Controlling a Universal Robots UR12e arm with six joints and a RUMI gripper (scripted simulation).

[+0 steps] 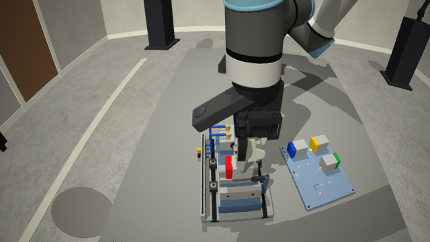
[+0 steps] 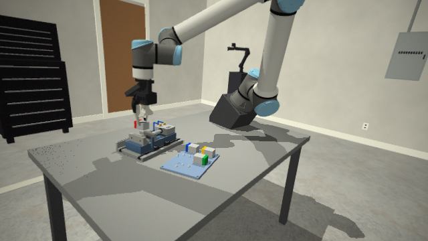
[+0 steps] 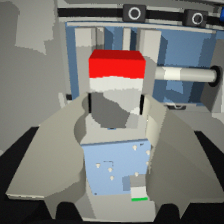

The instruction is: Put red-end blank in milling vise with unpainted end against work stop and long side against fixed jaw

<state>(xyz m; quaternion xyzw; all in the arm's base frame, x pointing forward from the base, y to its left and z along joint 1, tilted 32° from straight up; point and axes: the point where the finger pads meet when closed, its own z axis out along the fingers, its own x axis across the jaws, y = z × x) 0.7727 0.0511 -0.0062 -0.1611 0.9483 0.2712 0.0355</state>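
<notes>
a: top view? pincer [image 1: 244,158] clenched on red-ended blank [image 1: 229,167], above vise [image 1: 235,188], long axis level, red end leftward.
b: exterior? held just over vise.
a: wrist? red end beyond fingers.

Red-tipped grey blank [image 1: 229,167] — pale blue plate [image 1: 330,191], blue-and-grey vise [image 1: 239,196]
</notes>
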